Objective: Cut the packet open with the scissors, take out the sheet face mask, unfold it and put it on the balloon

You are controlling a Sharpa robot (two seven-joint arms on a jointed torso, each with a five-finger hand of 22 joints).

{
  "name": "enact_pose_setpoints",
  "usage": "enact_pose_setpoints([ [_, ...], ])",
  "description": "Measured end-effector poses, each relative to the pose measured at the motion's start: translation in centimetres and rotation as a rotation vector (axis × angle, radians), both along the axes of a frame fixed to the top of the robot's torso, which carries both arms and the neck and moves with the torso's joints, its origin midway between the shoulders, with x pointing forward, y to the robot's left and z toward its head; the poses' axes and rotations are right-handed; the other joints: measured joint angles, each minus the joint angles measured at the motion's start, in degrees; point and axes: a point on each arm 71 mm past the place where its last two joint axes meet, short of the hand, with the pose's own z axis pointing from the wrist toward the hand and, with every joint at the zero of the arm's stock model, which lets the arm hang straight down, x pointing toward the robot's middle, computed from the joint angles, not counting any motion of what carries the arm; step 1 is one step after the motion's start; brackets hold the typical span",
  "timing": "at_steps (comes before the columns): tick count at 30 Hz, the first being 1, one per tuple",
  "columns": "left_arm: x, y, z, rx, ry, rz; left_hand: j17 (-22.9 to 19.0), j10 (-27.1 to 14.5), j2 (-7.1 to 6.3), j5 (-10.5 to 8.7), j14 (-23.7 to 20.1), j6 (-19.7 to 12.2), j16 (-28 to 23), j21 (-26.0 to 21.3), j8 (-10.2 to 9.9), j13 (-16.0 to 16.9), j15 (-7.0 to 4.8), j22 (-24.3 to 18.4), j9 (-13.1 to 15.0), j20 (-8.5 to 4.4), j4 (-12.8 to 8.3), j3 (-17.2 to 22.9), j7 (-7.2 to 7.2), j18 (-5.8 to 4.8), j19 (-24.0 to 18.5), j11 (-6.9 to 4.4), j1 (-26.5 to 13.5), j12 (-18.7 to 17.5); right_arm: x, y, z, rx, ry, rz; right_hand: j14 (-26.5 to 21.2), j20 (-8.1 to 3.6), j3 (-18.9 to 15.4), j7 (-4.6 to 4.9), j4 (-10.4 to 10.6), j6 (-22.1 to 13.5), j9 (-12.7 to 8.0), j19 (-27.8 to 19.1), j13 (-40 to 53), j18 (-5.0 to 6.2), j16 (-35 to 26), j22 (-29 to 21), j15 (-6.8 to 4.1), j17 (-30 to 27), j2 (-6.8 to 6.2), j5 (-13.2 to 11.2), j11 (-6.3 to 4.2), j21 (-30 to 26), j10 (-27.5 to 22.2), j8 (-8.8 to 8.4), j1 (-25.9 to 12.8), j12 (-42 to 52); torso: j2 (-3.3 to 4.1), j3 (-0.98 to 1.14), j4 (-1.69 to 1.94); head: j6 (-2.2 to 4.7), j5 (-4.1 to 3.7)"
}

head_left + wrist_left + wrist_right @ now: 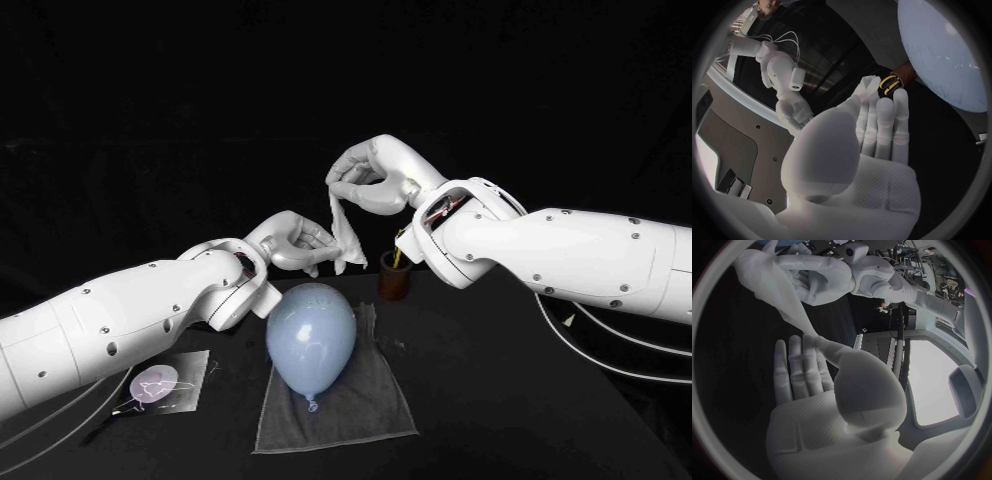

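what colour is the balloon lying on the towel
The balloon is pale blue; the head view shows it best.

Black table (562, 410) in front; plain black backdrop (159, 90) behind, dark throughout.

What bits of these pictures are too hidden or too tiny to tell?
- Sheet mask, head view: the left hand and right hand cover its ends, so how far it is unfolded is unclear.
- Scissors, left wrist view: the yellow handles show, but the brown cup hides the blades.
- Packet, head view: too small to see the cut.
- Balloon, left wrist view: cut off by the circle's rim.
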Motion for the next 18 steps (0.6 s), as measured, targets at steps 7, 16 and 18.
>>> enact_pose_setpoints([
  [7,0.0,0.0,0.1,-0.012,-0.019,0.002,2.9,3.2,1.28,-0.31,2.2,3.0,1.6,4.0,1.5,0.6,-1.82,2.7,0.2,-1.42,-4.6,7.6,-1.07,-0.06,0.1,-1.63,2.3,1.1,0.0,-0.1,0.0,0.001,0.002,-0.004,0.0,0.0,0.0,0.02,0.0,0.0,0.0,0.0,0.0,-0.01,0.0,0.0,0.0,-0.1,0.0,0.0,0.01,0.0,0.0,0.0,0.0,0.0,0.01,0.0,0.0,-0.01,-0.12],
  [16,0.0,0.5,0.4,-0.041,-0.048,0.016,4.6,4.2,-0.56,-0.51,3.7,3.3,2.1,7.8,2.8,2.2,-2.25,5.7,0.4,-2.11,-8.4,16.7,-1.32,-0.2,-1.4,-2.11,-3.5,1.8,1.0,-1.3,-0.1,-0.005,0.001,-0.043,0.0,0.0,0.0,0.07,0.0,-0.1,0.0,0.0,0.0,-0.04,0.0,0.0,0.0,-0.1,0.0,0.0,0.03,0.0,0.0,0.0,0.0,0.0,0.01,0.0,0.01,-0.11,-0.11],
  [18,0.0,0.7,0.4,-0.047,-0.049,0.019,4.6,4.2,-0.51,-0.38,3.7,3.3,2.1,7.8,3.2,2.6,-2.29,5.8,0.4,-1.92,-9.1,17.4,-1.33,-0.2,-1.6,-2.11,-4.4,1.8,1.3,-1.8,-0.2,-0.007,0.001,-0.056,0.0,0.0,0.0,0.07,0.0,-0.1,0.0,0.0,0.0,-0.09,0.0,0.0,0.0,-0.1,0.0,0.0,0.06,0.0,0.1,0.0,0.0,0.0,0.01,0.0,0.01,-0.12,-0.14],
])
